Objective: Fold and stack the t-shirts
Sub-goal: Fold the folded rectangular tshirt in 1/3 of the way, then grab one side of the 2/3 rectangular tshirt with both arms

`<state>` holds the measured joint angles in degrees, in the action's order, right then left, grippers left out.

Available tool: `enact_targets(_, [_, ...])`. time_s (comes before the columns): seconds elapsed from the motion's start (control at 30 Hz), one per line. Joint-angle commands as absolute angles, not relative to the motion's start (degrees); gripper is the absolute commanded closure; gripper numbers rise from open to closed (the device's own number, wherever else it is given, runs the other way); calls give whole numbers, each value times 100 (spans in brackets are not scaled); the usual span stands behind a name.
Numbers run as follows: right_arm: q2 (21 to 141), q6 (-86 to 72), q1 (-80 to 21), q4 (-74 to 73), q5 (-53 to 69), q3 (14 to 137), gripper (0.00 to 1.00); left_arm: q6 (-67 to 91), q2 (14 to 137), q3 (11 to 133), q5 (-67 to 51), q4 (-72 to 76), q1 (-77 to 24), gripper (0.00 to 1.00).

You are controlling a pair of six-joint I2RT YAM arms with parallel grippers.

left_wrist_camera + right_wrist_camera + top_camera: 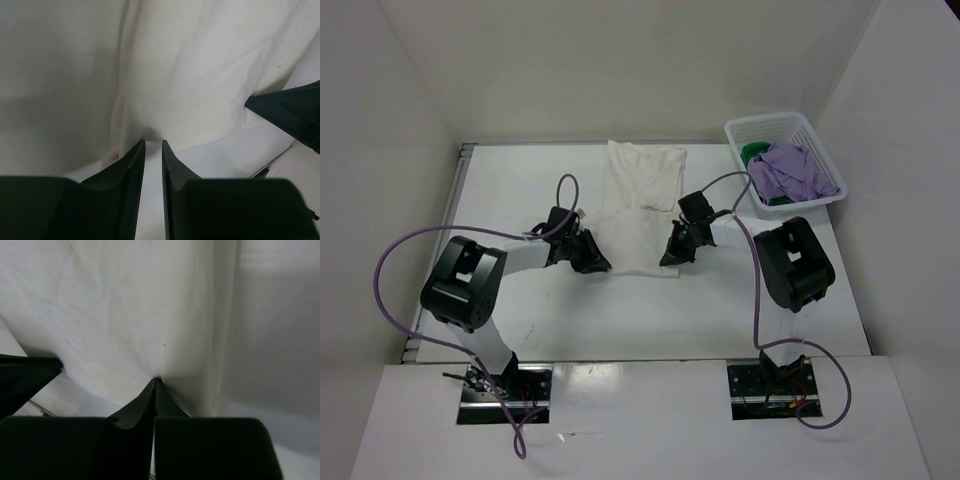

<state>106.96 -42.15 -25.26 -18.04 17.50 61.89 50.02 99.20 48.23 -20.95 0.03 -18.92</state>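
The white t-shirt [640, 205] lies folded into a long strip at the middle of the table. My left gripper [595, 262] is at its near left corner. In the left wrist view the jaws [153, 142] stand nearly shut, with the white cloth [200, 75] puckered at their tips. My right gripper [672, 255] is at the near right corner. Its jaws [155, 380] are shut on the pinched cloth [110, 305]. The lavender t-shirt [792, 170] lies on top of the green t-shirt [753, 152] in the basket.
The white lattice basket [769, 126] stands at the back right of the table. White walls enclose the table at the back and sides. The right fingers [295, 112] show in the left wrist view. The left fingers [25, 372] show in the right wrist view.
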Motion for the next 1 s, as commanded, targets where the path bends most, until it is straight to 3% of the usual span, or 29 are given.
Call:
enact_targets(0.0, [10451,-4307,-2654,-1662,1546,5653,100,5054,9634,4369,-1942,-263,-1916,72])
enact_targets(0.13, [10056,-4359,-2795,-1731,1547,5423,98,5106,8870,4228,-1890,-596,-1916,62])
enact_targets(0.23, [9582,-4307,-2795,-1985,1486,5423,89,5106,8140,4228,-1636,-930,-1916,52])
enact_targets(0.27, [9450,-4307,-2795,-2047,1485,5423,82,5106,7982,4228,-1522,-1001,-1916,51])
enact_targets(0.37, [8949,-4359,-2716,-2188,1424,5345,70,5106,7699,4175,-1380,-1055,-1916,51])
enact_targets(0.67, [8473,-4500,-2408,-2021,1477,4395,53,5036,8506,4034,-1450,-756,-1864,51])
enact_targets(0.83, [8736,-4500,-2408,-1793,1590,4263,52,4852,9078,4271,-1397,-589,-1863,52])
enact_targets(0.97, [8991,-4500,-2408,-1548,1643,4263,53,4852,9281,4324,-1345,-589,-1863,66])
